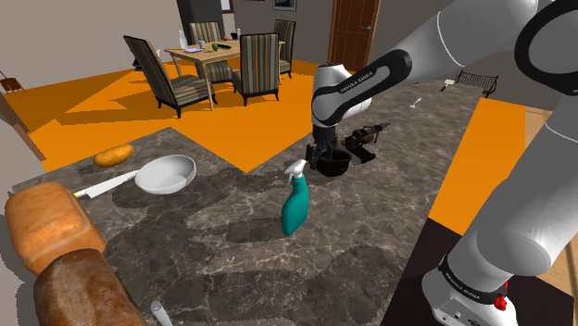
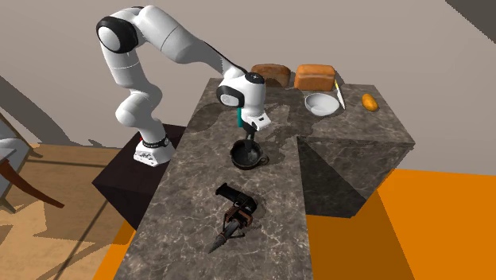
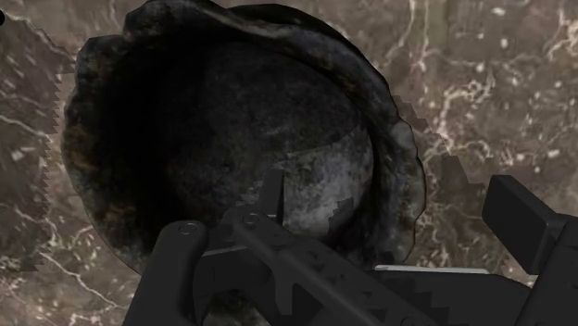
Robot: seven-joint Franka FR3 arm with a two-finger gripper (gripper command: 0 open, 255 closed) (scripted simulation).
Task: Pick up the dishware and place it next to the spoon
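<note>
Under the gripper (image 1: 322, 157), at six o'clock in the shoulder view: dark bowl (image 1: 335, 169), upright on bench (image 1: 232, 241). Fingers (image 3: 176, 273) are held spread, rim straddled, not pinched.

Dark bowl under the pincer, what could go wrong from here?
The pincer stands open, straddling the wavy rim of the dark bowl; a rim grip may slip or tip it on lifting. The teal spray bottle stands upright nearby and the drill lies opposite; a low carry could knock either.
</note>
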